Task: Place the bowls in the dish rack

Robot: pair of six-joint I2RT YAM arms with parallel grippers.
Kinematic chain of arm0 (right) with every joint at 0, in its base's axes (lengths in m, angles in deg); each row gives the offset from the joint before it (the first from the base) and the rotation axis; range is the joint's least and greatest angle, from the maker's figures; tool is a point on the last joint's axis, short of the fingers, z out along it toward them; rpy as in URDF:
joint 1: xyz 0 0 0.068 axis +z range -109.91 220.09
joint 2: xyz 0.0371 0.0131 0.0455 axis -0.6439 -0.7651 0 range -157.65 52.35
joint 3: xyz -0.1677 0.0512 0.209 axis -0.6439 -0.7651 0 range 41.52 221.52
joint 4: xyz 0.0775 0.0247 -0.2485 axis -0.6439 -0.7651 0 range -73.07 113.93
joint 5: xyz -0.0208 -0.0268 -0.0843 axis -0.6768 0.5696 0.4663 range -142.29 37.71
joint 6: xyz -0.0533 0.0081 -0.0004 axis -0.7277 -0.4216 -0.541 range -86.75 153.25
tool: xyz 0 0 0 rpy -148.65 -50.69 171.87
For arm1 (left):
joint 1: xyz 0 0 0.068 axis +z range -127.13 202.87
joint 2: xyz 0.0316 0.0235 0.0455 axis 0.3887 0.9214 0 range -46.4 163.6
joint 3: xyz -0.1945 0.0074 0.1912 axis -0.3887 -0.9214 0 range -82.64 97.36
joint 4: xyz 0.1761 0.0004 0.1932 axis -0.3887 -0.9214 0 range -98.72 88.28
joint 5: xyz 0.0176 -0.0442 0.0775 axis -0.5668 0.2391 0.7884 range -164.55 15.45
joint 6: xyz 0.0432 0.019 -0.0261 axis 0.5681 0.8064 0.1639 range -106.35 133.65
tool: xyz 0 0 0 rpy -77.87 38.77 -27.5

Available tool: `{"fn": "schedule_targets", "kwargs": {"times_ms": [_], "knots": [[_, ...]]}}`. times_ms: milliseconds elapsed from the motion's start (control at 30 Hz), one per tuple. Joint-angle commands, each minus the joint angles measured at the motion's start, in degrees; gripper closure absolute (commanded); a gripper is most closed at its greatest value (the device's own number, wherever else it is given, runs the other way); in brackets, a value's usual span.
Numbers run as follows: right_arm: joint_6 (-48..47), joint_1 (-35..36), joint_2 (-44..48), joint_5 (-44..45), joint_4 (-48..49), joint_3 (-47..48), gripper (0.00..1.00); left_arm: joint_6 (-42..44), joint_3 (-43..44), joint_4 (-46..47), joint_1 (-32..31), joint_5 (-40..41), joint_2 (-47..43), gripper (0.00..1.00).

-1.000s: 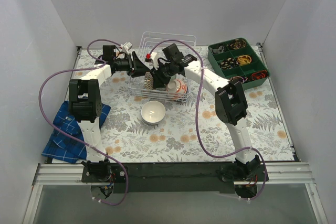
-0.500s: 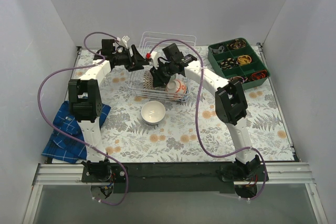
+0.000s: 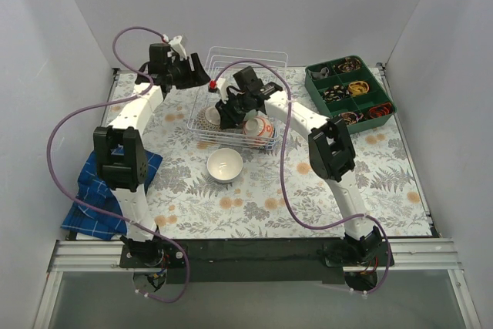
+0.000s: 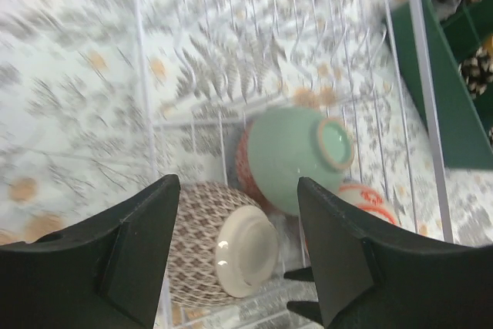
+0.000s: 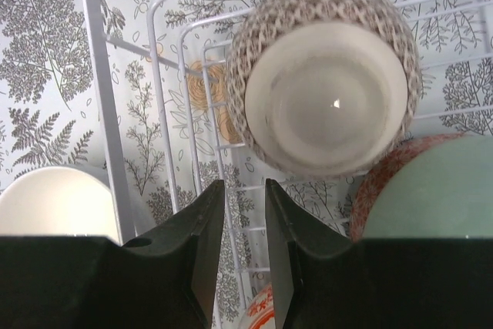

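Nearest, low in the top view, a white bowl [image 3: 225,165] sits upright on the table just in front of the rack [image 3: 245,59], not yet loaded. Behind it, in the rack's front left corner, the grey bowl [image 5: 323,90] lies foot-up between the wires, and nothing grips it. A second ago the left gripper [image 4: 239,182] was down on this bowl. It has since let go and risen toward the upper left of the top view, and its jaws are spread wide and empty above the basket. So that bowl now counts as loaded. The right gripper [image 5: 244,186] still hovers low over the rack's left half, just beside the grey bowl. Its jaws are drawn almost together with only a slim gap, and they pinch nothing. To the right of the grey bowl a mint bowl [image 4: 296,156] leans on its side, and an orange bowl [image 3: 259,128] sits at the rack's front right. Both are inside the wires. With three bowls racked and one seen outside, the job looks nearly done. The white bowl is likely next, and the right arm is the closer one to fetch it.
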Motion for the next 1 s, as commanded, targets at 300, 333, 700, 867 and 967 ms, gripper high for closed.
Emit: {"fn": "schedule_targets", "kwargs": {"times_ms": [300,333,700,867,967], "knots": [[-0.45,-0.02,1.61,0.34,2.02,6.17,0.64,7.57,3.44,-4.48,0.88,18.91,-0.48,0.41],[-1.07,-0.02,1.62,0.60,2.38,6.17,0.65,7.57,3.27,-4.49,1.05,18.83,0.13,0.41],[-2.65,-0.64,-0.41,4.82,4.31,8.37,0.50,7.13,-0.42,-6.51,1.14,17.59,-1.00,0.44],[-8.80,-0.81,1.61,2.10,8.68,3.11,0.40,8.45,-1.92,-6.77,1.23,18.83,-1.79,0.44],[-10.47,-0.99,3.55,1.13,12.30,-1.99,0.34,9.06,-2.36,-7.12,1.23,18.91,-2.14,0.44]]}}
